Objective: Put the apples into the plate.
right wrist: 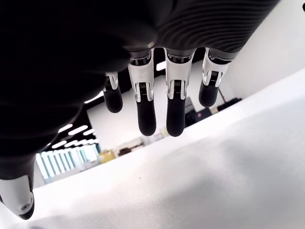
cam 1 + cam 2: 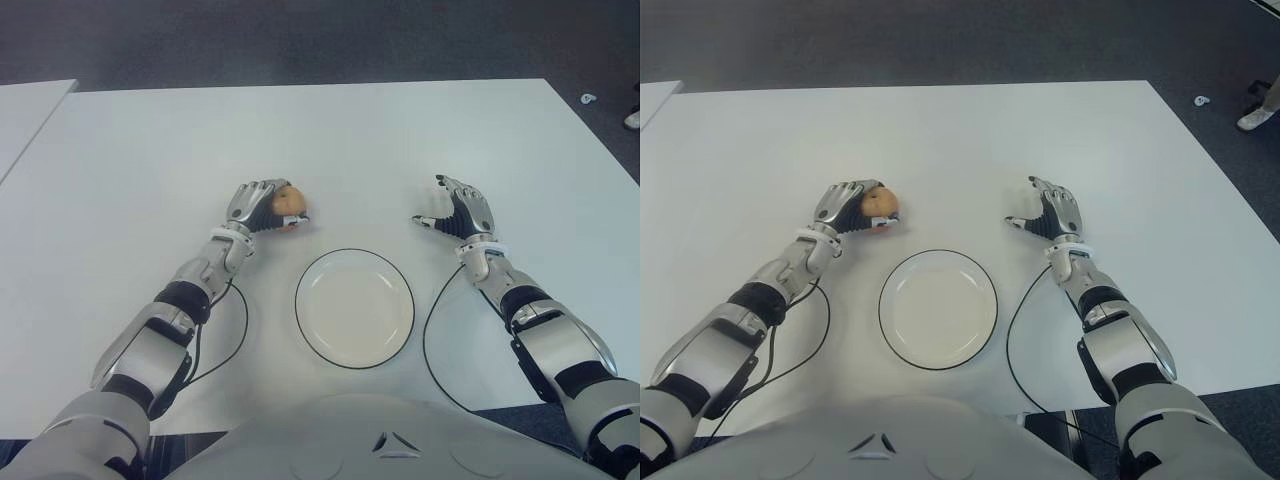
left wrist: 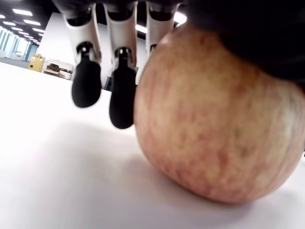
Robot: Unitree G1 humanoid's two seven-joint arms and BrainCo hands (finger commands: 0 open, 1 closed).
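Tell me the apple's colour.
Yellowish with red streaks, the apple shows best in the left wrist view.

The plate lies on the table at its near edge, about midway between the two arms. The apple sits on the table just beyond the plate's far left rim, apart from it. The left hand is at the apple's left side, touching it, fingers curled over it. The right hand shows over the table to the far right of the plate, well apart from the apple, holding nothing.
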